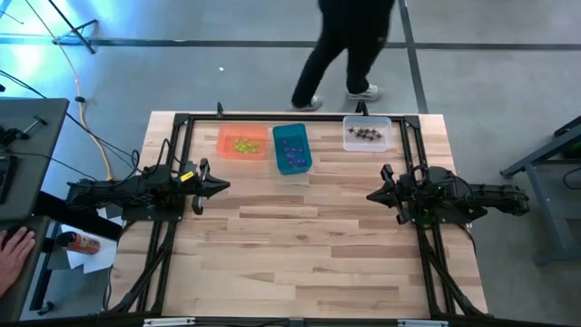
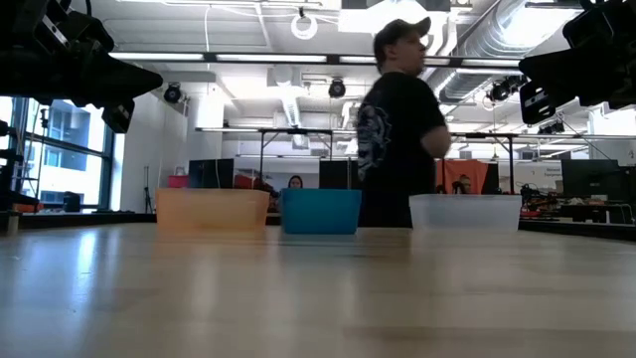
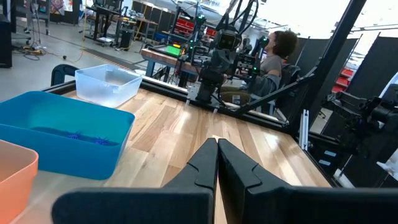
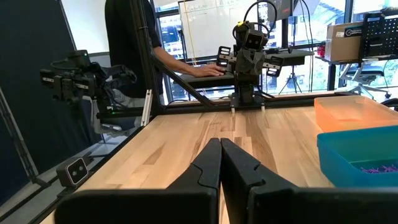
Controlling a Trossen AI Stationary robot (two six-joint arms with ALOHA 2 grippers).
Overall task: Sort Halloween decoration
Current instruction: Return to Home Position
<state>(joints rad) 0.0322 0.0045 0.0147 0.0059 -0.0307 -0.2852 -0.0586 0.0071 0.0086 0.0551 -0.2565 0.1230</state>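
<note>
- Orange bin at 11 o'clock held green spiders.
- Teal bin at 12 held purple spiders.
- Clear bin at 1 held black spiders.
- Left gripper and right gripper were clenched, empty.

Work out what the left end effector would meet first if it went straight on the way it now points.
Probably the right end effector, which faces it from across the table. The left end effector points that way, and the teal bin lies off to one side. Their relative heights are hard to judge.

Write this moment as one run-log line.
left gripper: shut, empty, raised, left side | right gripper: shut, empty, raised, right side | orange bin: yellow-green trinkets | teal bin: purple trinkets | clear bin: dark trinkets
</note>
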